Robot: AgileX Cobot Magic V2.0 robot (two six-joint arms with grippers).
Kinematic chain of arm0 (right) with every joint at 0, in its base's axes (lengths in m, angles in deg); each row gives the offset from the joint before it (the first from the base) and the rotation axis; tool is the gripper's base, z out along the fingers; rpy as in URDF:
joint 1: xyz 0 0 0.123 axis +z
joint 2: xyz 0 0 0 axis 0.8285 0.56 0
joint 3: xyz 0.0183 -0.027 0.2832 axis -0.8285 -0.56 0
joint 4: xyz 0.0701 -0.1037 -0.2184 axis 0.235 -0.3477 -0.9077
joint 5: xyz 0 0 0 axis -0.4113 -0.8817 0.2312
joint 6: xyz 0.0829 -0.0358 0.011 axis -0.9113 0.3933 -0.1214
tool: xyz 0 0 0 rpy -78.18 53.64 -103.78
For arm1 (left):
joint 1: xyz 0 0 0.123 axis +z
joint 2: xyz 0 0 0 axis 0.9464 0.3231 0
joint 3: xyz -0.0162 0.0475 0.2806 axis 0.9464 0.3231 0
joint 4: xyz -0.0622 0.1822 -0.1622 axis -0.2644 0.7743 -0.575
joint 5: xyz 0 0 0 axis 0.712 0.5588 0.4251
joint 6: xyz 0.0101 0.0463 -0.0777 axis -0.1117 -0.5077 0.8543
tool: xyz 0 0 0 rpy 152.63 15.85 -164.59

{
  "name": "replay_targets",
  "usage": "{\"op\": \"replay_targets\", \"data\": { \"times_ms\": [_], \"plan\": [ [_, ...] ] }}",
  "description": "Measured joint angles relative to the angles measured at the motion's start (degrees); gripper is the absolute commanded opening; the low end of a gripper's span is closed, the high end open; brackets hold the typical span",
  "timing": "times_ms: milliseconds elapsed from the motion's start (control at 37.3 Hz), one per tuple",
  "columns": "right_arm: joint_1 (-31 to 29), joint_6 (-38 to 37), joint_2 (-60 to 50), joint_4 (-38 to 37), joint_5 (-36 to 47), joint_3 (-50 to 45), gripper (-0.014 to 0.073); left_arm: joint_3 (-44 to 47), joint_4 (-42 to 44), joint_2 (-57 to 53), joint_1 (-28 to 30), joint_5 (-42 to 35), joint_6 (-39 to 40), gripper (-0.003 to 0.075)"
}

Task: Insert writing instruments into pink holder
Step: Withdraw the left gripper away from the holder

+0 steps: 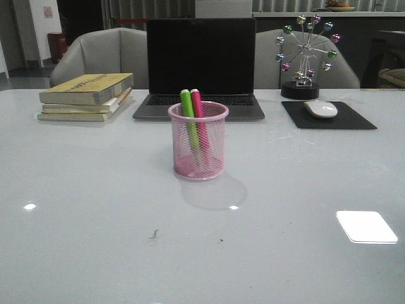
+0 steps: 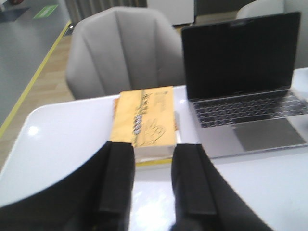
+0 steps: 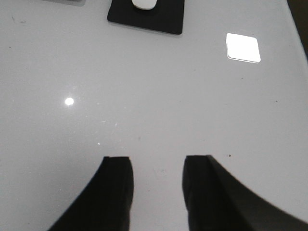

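Note:
The pink holder (image 1: 198, 140), a wire-mesh cup, stands upright in the middle of the table in the front view. Inside it stand two writing instruments side by side, a green marker (image 1: 188, 109) and a pink marker (image 1: 198, 107), their tops leaning back over the rim. Neither arm shows in the front view. My left gripper (image 2: 151, 148) is open with nothing between its fingers, high above the table and pointing toward the books. My right gripper (image 3: 156, 160) is open too, empty, above bare table. The holder appears in neither wrist view.
A stack of yellow books (image 1: 87, 96) lies at the back left, an open laptop (image 1: 200, 66) behind the holder, and a white mouse (image 1: 321, 109) on a black pad (image 1: 329, 117) at the back right. A metal ferris-wheel ornament (image 1: 304, 54) stands behind the pad. Grey chairs (image 1: 101, 54) line the far edge.

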Motion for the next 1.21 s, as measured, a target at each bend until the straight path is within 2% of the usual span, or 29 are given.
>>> {"op": "replay_targets", "data": {
  "times_ms": [268, 697, 912, 1207],
  "plan": [
    [0.0, 0.0, 0.0, 0.0, 0.0, 0.0, 0.0381, 8.9, 0.1, -8.6, 4.8, 3.2, -0.1, 0.0248],
    [0.0, 0.0, 0.0, 0.0, 0.0, 0.0, 0.0381, 29.3, 0.2, -24.0, 5.0, 3.4, -0.1, 0.0248],
    [0.0, 0.0, 0.0, 0.0, 0.0, 0.0, 0.0381, 32.3, 0.2, -29.6, 5.0, 2.9, -0.1, 0.0248],
    [0.0, 0.0, 0.0, 0.0, 0.0, 0.0, 0.0381, 32.3, 0.2, -31.0, 5.0, 1.7, -0.1, 0.0248]
  ]
}}
